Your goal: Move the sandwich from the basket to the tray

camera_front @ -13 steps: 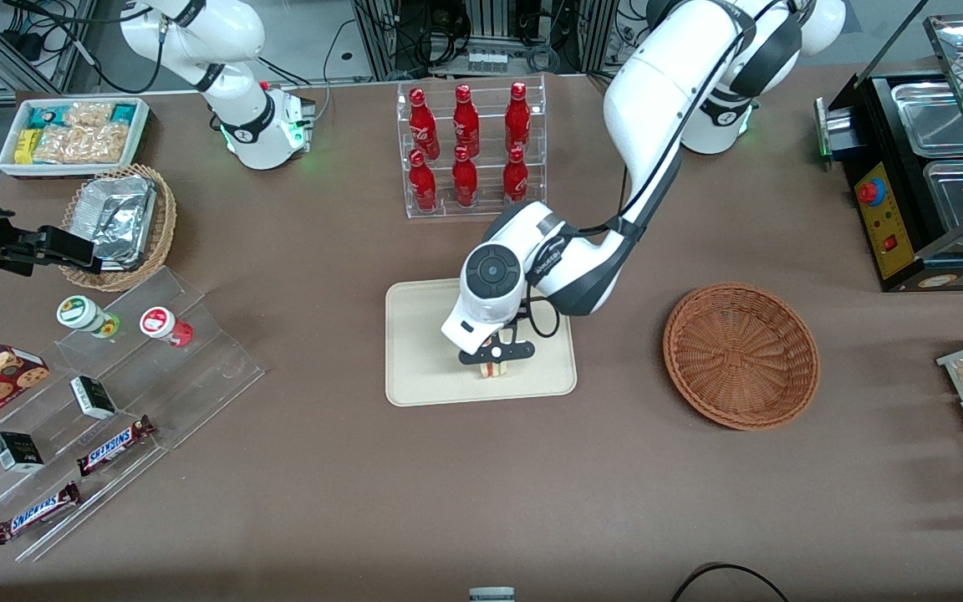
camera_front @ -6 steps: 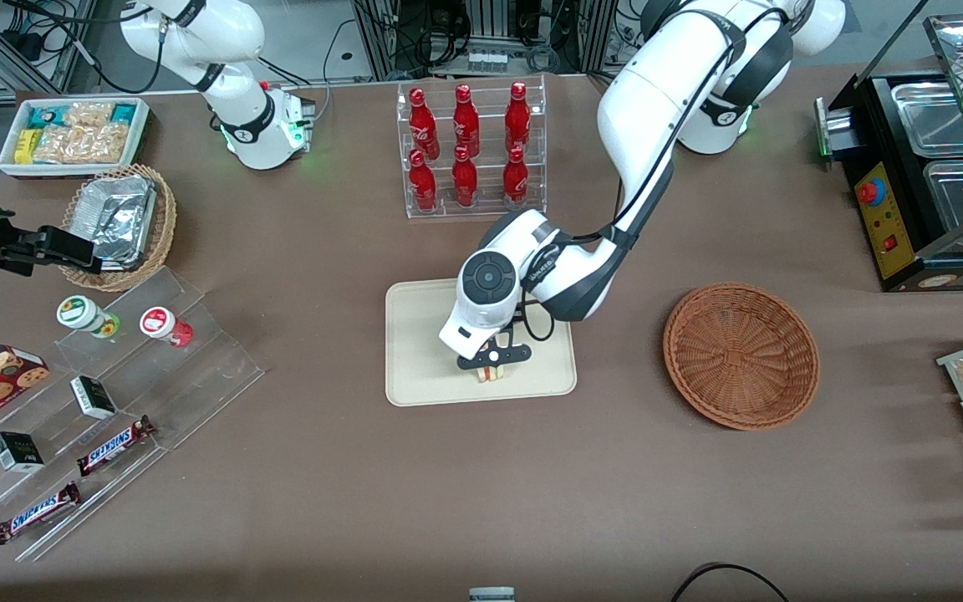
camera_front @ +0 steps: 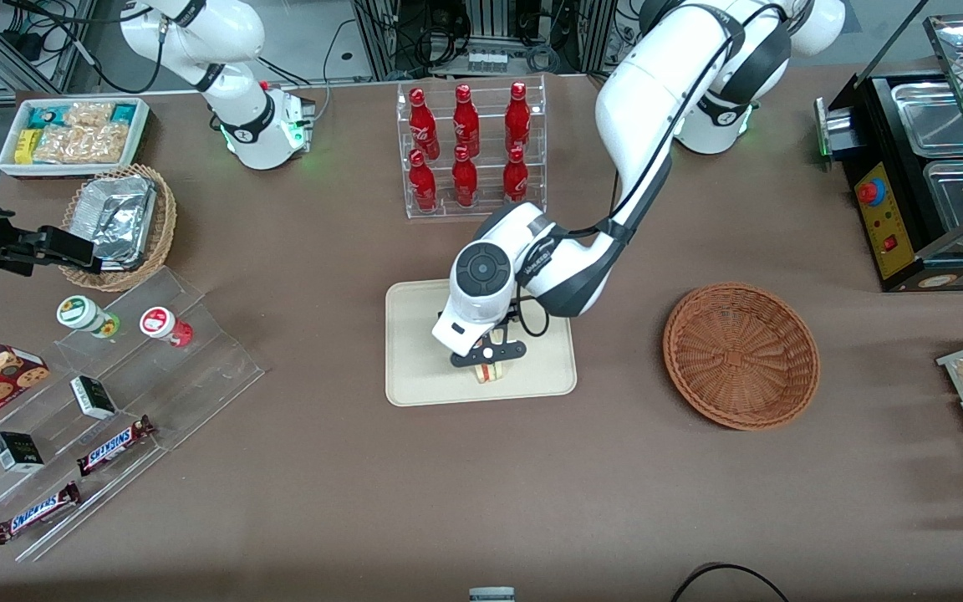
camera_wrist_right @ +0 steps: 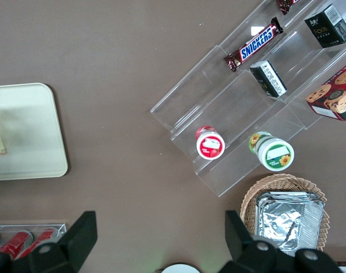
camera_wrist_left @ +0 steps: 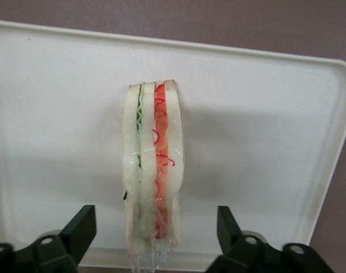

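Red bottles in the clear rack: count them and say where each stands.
6. Upper row of three; lower row of three, nearer the tray, where the open tool straddles the sandwich. None seems hidden.

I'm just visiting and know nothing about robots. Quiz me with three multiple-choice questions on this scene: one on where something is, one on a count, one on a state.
1. Where is the sandwich?
A. In the reddish-brown basket
B. On the tray
C. On the bare table

2. How many red bottles stand in the clear rack?
A. Four
B. Six
C. Nine

3. How is the working arm's hand?
A. Open, its fingers apart from the sandwich
B. Shut on the sandwich
C. Shut on a bottle

Answers:
1. B: the wedge stands on its edge on the cream tray, and the basket holds nothing.
2. B: the red bottles stand in two rows of three.
3. A: the wrist view shows a gap between each finger and the bread, with the hand just above the tray.
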Tool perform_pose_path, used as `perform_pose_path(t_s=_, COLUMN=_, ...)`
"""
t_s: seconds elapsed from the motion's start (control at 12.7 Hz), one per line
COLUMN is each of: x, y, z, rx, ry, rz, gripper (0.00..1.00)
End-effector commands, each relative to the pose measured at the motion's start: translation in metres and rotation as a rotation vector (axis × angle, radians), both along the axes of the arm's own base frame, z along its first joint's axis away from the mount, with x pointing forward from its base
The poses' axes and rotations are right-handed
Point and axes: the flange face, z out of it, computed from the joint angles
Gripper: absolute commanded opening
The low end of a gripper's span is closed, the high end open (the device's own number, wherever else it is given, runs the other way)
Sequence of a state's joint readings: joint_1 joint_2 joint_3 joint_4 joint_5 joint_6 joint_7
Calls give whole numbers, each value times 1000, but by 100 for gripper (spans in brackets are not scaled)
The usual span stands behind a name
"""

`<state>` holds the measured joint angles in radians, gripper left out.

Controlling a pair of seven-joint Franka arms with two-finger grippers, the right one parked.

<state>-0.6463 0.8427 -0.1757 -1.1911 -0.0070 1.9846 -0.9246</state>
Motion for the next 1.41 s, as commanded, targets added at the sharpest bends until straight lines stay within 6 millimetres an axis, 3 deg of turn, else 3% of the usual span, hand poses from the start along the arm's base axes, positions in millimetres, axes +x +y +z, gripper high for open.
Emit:
perform_pose_path(t_s=0.0, x=-1, y=9, z=59, rx=15, ry=-18, rz=15, gripper=100)
perform_pose_path(t_s=0.24, x=17, y=48, z=110, rx=21, ry=-11, rz=24, gripper=100)
perform_pose_path(t_s=0.47, x=37, y=100, z=146, rx=36, ry=9, rz=-45, gripper=100)
perform_pose_path(t_s=0.79, x=59, y=190, z=167, rx=57, ry=32, rz=-38, gripper=100)
perform_pose_path(t_s=0.94, x=61, y=217, z=166, rx=79, ry=37, rz=-34, gripper=100)
perform_pose_path(t_s=1.1, x=68, y=264, z=175, rx=73, ry=36, rz=-65, gripper=100)
perform_pose_path(t_s=1.34, x=66, y=317, z=187, rx=67, ry=36, rz=-111, gripper=100)
